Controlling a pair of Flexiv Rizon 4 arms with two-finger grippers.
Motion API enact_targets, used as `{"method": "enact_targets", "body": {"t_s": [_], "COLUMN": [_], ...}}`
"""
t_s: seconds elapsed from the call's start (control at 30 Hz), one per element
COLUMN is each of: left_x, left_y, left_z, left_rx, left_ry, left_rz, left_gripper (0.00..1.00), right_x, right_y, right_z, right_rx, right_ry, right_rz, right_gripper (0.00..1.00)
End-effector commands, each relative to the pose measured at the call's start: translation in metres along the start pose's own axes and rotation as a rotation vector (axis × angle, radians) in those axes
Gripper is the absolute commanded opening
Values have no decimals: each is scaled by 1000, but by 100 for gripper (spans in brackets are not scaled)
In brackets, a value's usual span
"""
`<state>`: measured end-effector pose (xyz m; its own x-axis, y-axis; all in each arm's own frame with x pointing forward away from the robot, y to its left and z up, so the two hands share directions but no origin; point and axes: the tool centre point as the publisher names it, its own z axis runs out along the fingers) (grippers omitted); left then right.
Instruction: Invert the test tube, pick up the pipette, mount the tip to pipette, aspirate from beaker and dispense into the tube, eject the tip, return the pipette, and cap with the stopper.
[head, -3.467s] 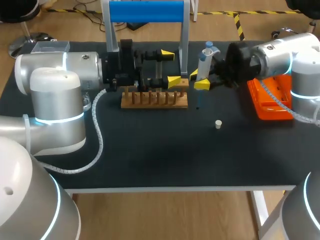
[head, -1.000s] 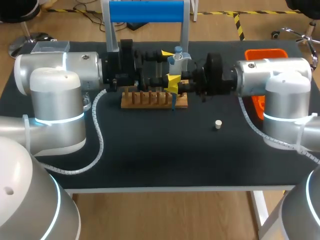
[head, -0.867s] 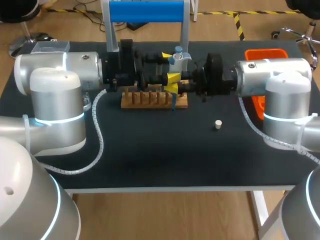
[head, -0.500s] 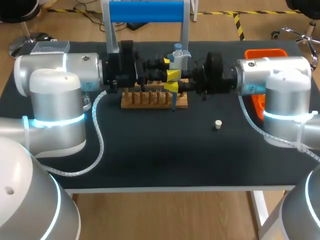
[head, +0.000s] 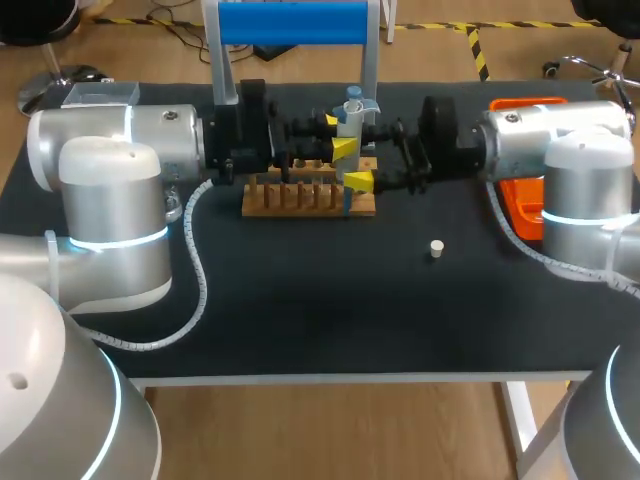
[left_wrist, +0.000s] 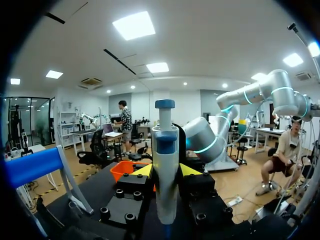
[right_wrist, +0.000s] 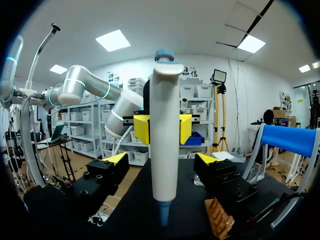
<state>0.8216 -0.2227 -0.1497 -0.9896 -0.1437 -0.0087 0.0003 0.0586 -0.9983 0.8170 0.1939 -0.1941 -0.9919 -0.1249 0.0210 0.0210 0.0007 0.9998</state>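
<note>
The white pipette (head: 348, 125) with a blue plunger stands upright above the wooden tube rack (head: 300, 198). My left gripper (head: 338, 135) is shut on its body. In the left wrist view the pipette (left_wrist: 165, 175) sits clamped between that gripper's (left_wrist: 166, 171) yellow tips. My right gripper (head: 362, 162) faces it from the other side and is open. In the right wrist view its fingers (right_wrist: 112, 161) stand wide apart on either side of the pipette (right_wrist: 163, 140), clear of it. A small white stopper (head: 436, 247) lies on the mat to the front right. I cannot make out a test tube.
An orange bin (head: 525, 215) sits at the right behind my right arm. A blue-topped stand (head: 290, 22) rises behind the rack. A clear container (head: 100, 93) is at the back left. The rack's end (right_wrist: 217, 215) shows under the right gripper.
My left gripper closed on the pipette. Then my right gripper opened, let the pipette go and drew back slightly to the right.
</note>
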Motion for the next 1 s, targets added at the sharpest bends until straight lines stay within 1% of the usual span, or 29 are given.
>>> {"method": "enact_targets", "body": {"t_s": [0.03,0.17,0.27,0.3,0.4,0.47,0.57,0.6,0.67,0.73,0.87,1.0], "left_x": [-1,-1,-1,-1,-1,-1,-1,-1,-1,-1,-1,-1], "left_y": [0,0,0,0,0,0,0,0,0,0,0,0], "left_z": [1,1,1,1,1,1,1,1,1,1,1,1], "left_rx": [3,3,3,3,3,3,3,3,3,3,3,3], "left_ry": [0,0,0,0,0,0,0,0,0,0,0,0], "left_rz": [1,1,1,1,1,1,1,1,1,1,1,1], "left_gripper": [0,0,0,0,0,0,0,0,0,0,0,0], "right_x": [-3,-12,-27,-32,-52,-67,-83,-95,-114,-130,-170,-192], "right_y": [-2,-1,-1,-3,-5,-5,-2,-1,-1,0,5,14], "right_z": [-37,-64,-84,-89,-100,-106,-110,-111,-112,-114,-114,-113], "right_rx": [8,4,11,26,67,76,108,106,141,159,182,212], "right_ry": [38,13,-26,-42,-73,-96,-116,-126,-146,-163,-197,-221], "right_rz": [3,21,35,38,38,48,45,69,65,80,80,51], "right_gripper": [100,100,100,100,100,100,100,100,100,100,100,100]}}
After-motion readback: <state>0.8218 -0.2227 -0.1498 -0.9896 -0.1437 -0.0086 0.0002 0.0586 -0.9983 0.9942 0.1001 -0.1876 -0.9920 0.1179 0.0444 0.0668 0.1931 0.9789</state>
